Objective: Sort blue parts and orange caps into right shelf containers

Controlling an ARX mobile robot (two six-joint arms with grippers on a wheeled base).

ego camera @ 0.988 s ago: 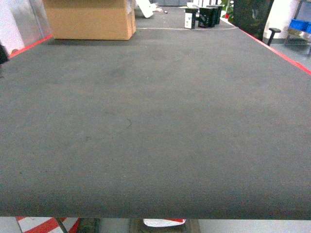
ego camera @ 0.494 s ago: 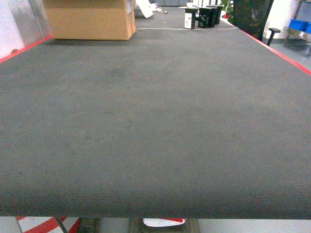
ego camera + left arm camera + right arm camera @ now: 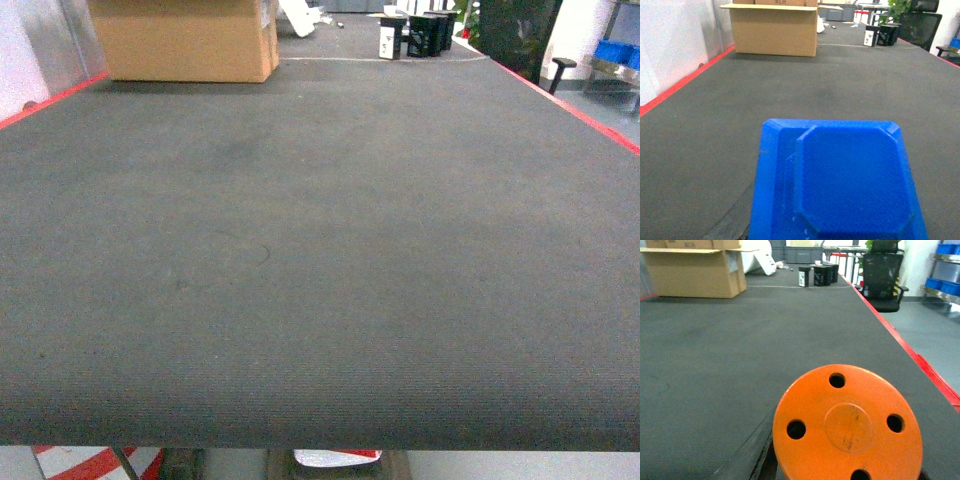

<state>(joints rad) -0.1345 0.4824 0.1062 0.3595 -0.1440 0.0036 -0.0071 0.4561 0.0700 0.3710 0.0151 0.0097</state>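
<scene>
a wide bench [image 3: 320,250] covered in dark grey, finely ribbed matting filled almost the whole head view, with a red strip running along its left and right edges. at the far left end a brown cardboard box [image 3: 185,38] sat directly on the matting, its flaps open in the left wrist view. at the far end, right of centre, a small cluster of black boxes [image 3: 420,33] stood together, one with a white label facing forward. a white object [image 3: 300,15] lay near the far edge between the cardboard box and the black boxes; what it was could not be told.
</scene>
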